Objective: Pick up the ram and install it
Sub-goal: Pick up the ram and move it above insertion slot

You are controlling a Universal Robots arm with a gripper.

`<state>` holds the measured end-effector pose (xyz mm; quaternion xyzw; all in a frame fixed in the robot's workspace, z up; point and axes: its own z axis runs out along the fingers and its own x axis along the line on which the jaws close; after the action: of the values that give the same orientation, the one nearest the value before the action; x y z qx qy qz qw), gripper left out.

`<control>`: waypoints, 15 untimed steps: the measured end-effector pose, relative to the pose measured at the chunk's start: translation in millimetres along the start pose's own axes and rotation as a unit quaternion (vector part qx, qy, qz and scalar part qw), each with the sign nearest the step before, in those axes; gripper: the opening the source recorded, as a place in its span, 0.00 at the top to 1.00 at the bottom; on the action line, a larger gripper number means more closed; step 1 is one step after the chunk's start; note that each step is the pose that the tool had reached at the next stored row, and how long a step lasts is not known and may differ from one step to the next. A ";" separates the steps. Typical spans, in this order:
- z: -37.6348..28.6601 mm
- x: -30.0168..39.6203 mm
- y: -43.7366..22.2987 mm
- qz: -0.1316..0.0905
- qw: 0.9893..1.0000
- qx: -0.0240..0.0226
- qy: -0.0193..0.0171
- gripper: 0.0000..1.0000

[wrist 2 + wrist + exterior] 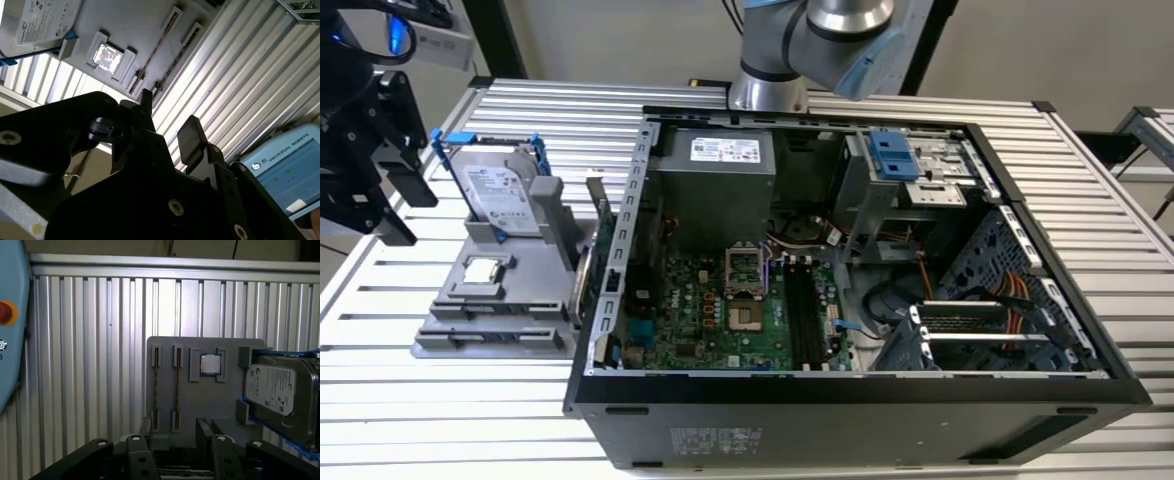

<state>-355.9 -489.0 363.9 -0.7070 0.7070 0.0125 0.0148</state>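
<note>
The black two-fingered gripper (174, 432) has its fingers (145, 426) spread wide apart, and it holds nothing. In the exterior view it hangs in the air off to the exterior view's left, apart from the flat grey plastic holder (210, 400).

The holder lies on the ribbed silver metal table (90, 365). The ram (156, 385), a long thin stick seen from its edge, stands in a narrow slot of the holder. A second stick (176, 385) like it stands in the slot just beside. Next comes a small square silver chip (209, 364) in its own pocket, then a boxy silver hard drive (272, 390) in a blue frame.

The exterior view also shows a big black computer case (854, 410) lying open beside the holder. Inside it is a green board (707, 310) with long black slots (801, 315). The second wrist view shows a pale blue tablet (285, 170) with a lit screen.
</note>
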 end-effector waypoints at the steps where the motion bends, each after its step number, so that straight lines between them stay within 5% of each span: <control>1: 0.3 0.0 0.0 0.000 1.000 0.000 0.000 0.00; 15: 4.6 0.2 0.0 0.000 1.000 0.000 0.000 0.00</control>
<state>-355.9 -489.0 359.3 -0.7067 0.7073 0.0124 0.0146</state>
